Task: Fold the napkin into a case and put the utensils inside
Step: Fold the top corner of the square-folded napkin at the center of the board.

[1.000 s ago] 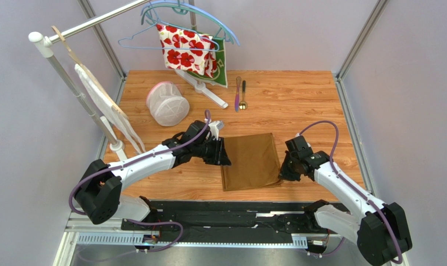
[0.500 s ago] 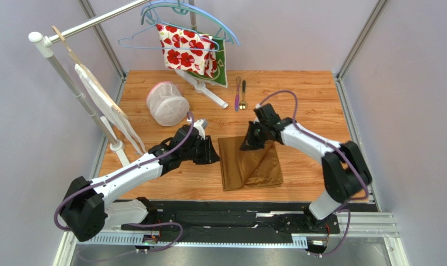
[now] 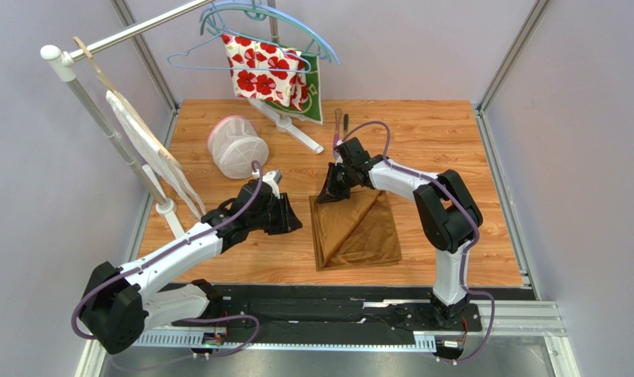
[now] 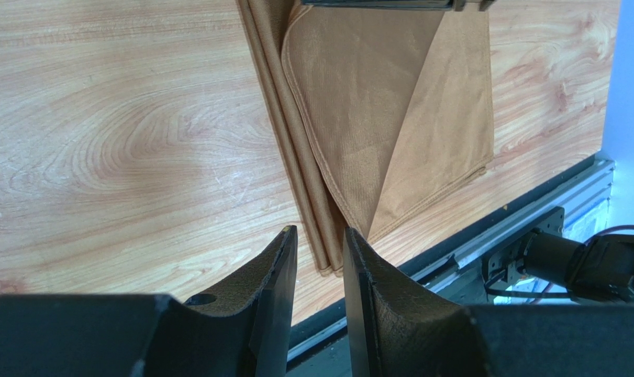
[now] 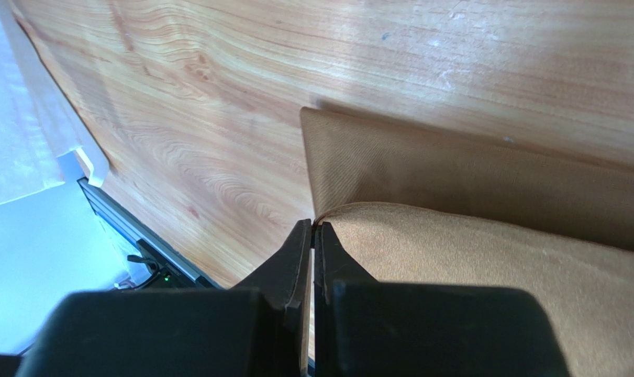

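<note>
From my seat the napkin [image 4: 375, 118] is plainly woven cloth: golden-brown, fine ribbed weave up close, soft sheen rather than real gloss. The counter [image 3: 422, 133] looks like wood or wood laminate, smooth, heavy grain, faint shine. On the left pincer [image 4: 320, 236] the fingers are black and matt with a pebbly face. The rack pole [image 3: 139, 29] at upper left is bright metal, and the arm shells [image 3: 178, 248] look like smooth white plastic.

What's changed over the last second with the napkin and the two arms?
The right claw, shut on a corner of the napkin, swept from the near right edge to the far left corner, dragging a diagonal flap across the cloth. The left claw backed off leftward from the napkin's edge, open and empty. The mesh basket and hanging cloths are unchanged.
</note>
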`<state>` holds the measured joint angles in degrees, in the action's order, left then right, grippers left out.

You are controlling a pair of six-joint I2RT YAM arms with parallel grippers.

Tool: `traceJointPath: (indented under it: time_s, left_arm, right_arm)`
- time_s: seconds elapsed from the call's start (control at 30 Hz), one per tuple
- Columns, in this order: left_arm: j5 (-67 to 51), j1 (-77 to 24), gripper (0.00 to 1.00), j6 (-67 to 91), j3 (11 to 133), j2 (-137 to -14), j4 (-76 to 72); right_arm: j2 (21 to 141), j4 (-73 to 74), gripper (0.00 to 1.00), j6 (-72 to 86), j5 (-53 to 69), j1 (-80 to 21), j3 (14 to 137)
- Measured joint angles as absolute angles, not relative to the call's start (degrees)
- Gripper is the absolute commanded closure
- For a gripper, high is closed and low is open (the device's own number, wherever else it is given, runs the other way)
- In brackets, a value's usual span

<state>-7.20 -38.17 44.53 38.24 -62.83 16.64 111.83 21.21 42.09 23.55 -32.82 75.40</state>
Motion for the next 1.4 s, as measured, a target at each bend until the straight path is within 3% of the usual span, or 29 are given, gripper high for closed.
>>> traceJointPath:
  time_s: [0.83,0.93,0.97,1.03,1.17,1.23,1.4]
  left_arm:
    - [-12.3,-38.2,0.61,44.7,37.2,-64.0,14.4]
    - [-13.1,-38.2,0.60,44.7,37.1,-64.5,13.9]
    - [-13.6,-38.2,0.59,44.7,37.1,-64.6,13.7]
    - [-14.7,-38.2,0.58,44.7,37.1,-65.1,13.0]
    - [-18.0,-38.9,0.48,44.8,37.0,-67.7,8.5]
    - [-19.6,-40.0,0.50,44.9,37.0,-69.5,6.0]
    - [-22.9,-42.7,0.70,45.6,37.0,-74.6,0.2]
  right_arm:
    - [119.8,19.0,0.92,43.5,24.1,-32.8,81.1]
    - [119.9,19.1,0.80,43.5,24.1,-32.8,81.2]
    - [119.9,19.1,0.68,43.5,24.1,-32.8,81.3]
    - [119.9,19.2,0.55,43.4,24.1,-32.8,81.5]
    - [119.8,19.4,0.38,42.2,24.2,-32.2,82.3]
    - [119.3,19.6,0.36,41.5,24.4,-31.6,82.5]
    - [114.6,21.8,0.29,38.2,25.2,-30.0,81.7]
